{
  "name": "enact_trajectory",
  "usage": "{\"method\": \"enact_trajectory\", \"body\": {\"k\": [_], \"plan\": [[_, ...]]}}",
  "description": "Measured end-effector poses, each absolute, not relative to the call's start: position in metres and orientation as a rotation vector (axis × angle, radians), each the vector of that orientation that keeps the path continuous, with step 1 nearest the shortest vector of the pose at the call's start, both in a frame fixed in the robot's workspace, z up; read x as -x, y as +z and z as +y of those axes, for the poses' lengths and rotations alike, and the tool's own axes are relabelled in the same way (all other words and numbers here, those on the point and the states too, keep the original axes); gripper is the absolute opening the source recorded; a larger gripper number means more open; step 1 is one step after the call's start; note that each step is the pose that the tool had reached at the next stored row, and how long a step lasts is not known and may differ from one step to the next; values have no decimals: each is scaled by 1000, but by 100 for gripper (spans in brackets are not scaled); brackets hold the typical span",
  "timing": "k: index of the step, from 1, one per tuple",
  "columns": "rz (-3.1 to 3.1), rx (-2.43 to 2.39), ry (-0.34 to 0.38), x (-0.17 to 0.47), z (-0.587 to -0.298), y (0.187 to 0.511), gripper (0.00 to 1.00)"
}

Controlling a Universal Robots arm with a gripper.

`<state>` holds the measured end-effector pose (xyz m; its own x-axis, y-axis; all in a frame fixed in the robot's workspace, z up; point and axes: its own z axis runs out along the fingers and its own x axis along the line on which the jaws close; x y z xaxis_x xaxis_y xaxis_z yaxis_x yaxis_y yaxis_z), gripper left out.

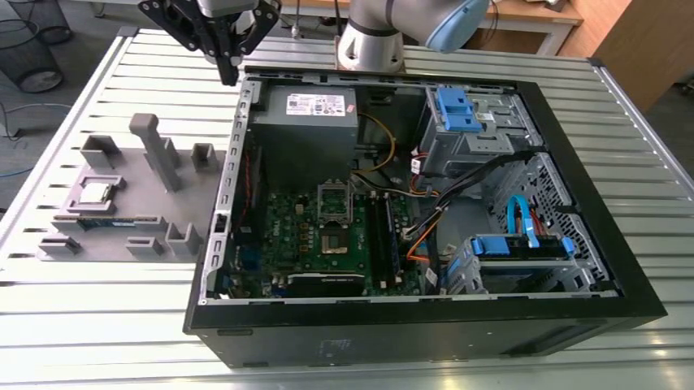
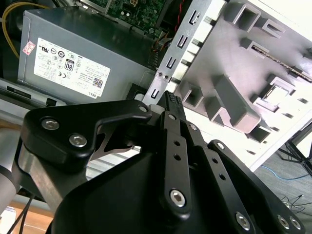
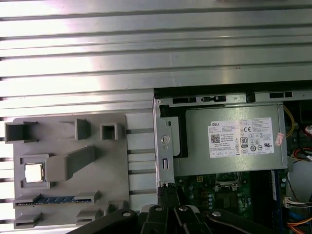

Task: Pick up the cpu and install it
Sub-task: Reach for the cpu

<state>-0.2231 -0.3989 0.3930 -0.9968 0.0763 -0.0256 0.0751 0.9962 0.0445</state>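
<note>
Exterior view: the tool (image 1: 227, 75) is seen in the upper left of the frame, hanging above the upper left corner of the open computer case (image 1: 434, 341). Its fingers are pressed together and nothing is held between them. The cpu (image 1: 96, 192) is seen at the exterior view's left. It is laid flat in a square pocket of the grey tray (image 1: 162, 223), well apart from the tool. A memory stick (image 1: 93, 220) is laid in a slot just beside it. The tray is set on the silver slatted desk (image 1: 97, 325), just beside the case. Inside the case, the grey power supply box (image 1: 309, 118) is seen near the top of the frame, and the green board (image 1: 314, 244) is seen below it. In the first wrist view the cpu (image 3: 33, 172) is shown shiny in its pocket. The tool's dark tip (image 3: 168, 195) is seen over the case's metal edge, next to the power supply box.
</note>
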Motion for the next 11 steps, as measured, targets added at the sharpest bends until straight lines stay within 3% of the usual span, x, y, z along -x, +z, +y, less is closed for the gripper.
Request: {"method": "enact_trajectory", "body": {"k": [11], "plan": [[3111, -118, 68, 232, -399, 393, 11]]}}
